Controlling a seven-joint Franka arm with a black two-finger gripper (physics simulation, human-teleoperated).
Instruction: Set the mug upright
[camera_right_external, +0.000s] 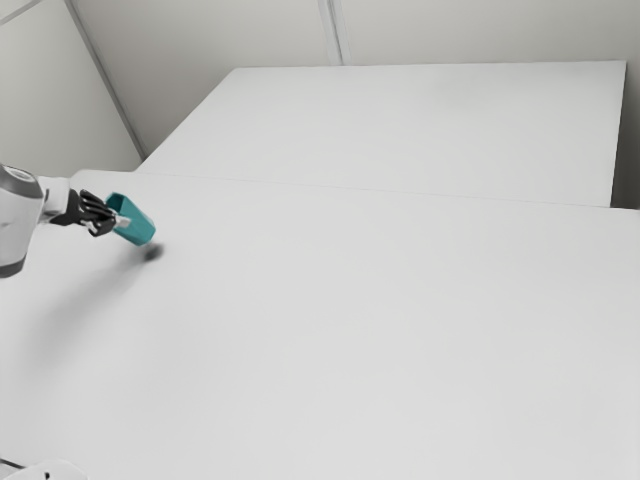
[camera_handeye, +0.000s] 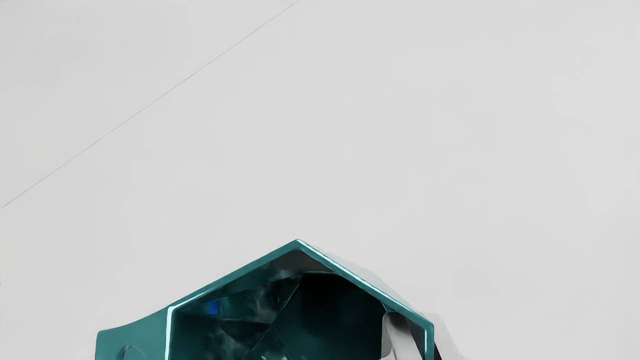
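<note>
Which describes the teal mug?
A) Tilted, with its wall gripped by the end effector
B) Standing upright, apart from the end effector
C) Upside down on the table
A: the mug slants, and its wall is between the end effector's fingers, one inside and one outside.

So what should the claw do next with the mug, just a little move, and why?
I'd probably turn the claw a little, so the mug's bottom points more toward the table. The claw grips its wall, one finger inside, but the mug leans, its opening tipped toward the arm.
</note>
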